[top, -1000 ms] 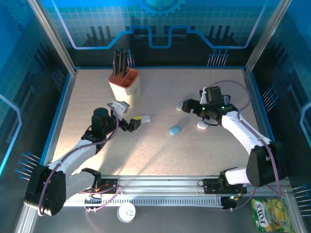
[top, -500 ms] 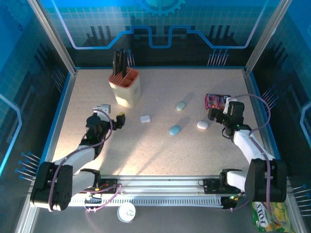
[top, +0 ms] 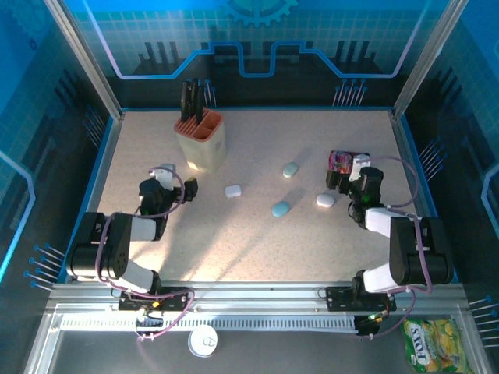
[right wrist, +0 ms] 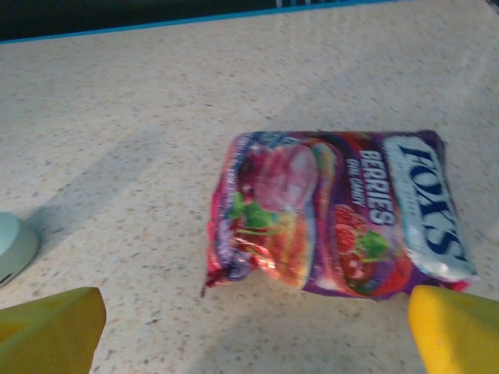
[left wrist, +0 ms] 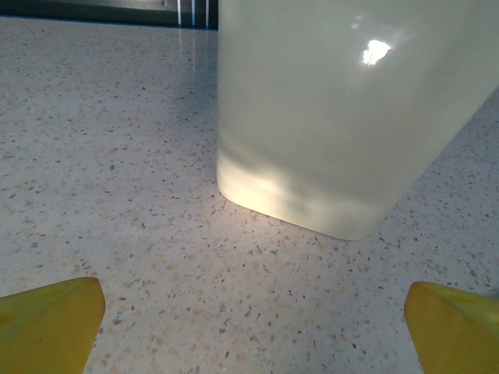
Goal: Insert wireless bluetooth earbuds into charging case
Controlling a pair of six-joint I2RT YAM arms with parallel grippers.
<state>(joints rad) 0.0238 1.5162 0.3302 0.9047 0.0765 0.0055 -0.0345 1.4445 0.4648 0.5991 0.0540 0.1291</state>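
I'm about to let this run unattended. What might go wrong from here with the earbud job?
1. The right gripper is open and pointed at the candy bag, not at a case; moving ahead, it may push or grab the bag.
2. The left gripper, also open, faces the cream holder close up; a forward move may bump it.
3. The small cases lie scattered between the arms, so a sweeping arm might knock one away.
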